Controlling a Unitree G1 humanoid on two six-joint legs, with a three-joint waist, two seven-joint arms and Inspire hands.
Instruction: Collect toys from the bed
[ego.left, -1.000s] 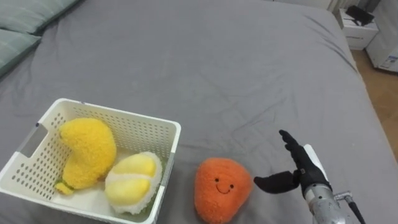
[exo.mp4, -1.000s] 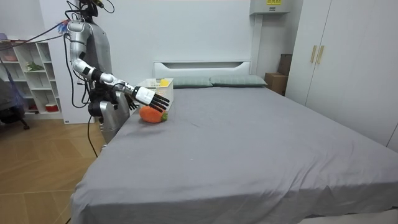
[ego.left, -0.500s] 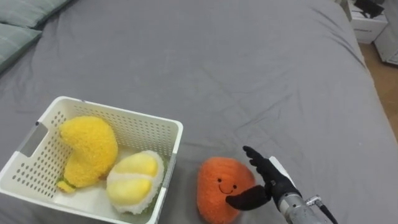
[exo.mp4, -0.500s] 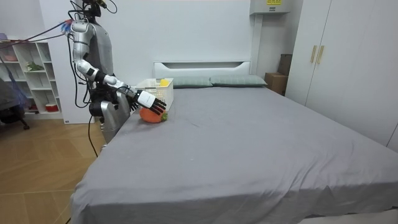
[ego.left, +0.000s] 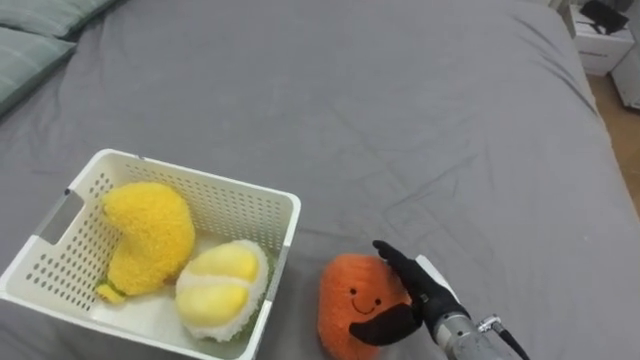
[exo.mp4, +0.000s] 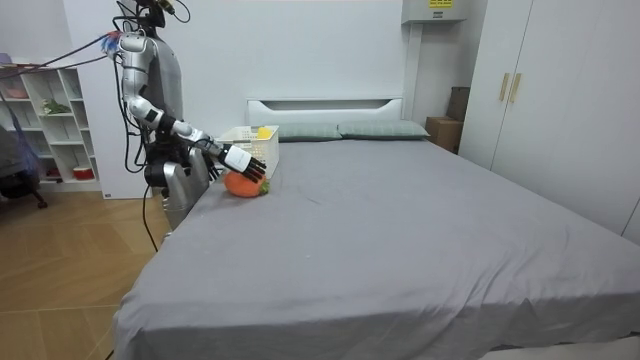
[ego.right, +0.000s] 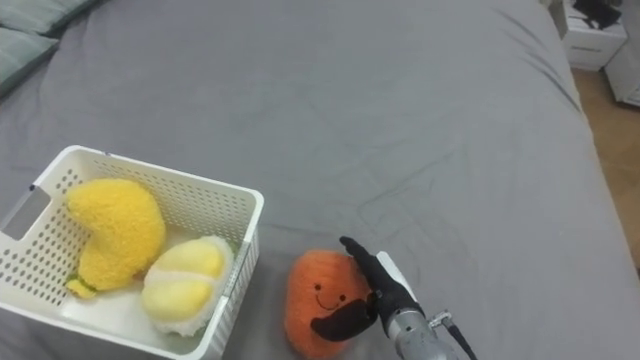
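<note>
The right hand (ego.left: 425, 297) is spread wide, fingers straight, touching the orange smiley toy (ego.left: 348, 300) on the grey bed (ego.left: 380, 120). Beside it, a white basket (ego.left: 291, 208) holds two yellow toys (ego.left: 150, 228).

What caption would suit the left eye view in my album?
The right robot hand open against an orange plush toy on the bed, beside a basket holding two yellow toys.

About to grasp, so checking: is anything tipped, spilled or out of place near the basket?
Nothing stands out. The white basket sits upright on the grey bed with two yellow plush toys inside. The orange plush toy stands beside it, with the open right hand against its side.
</note>
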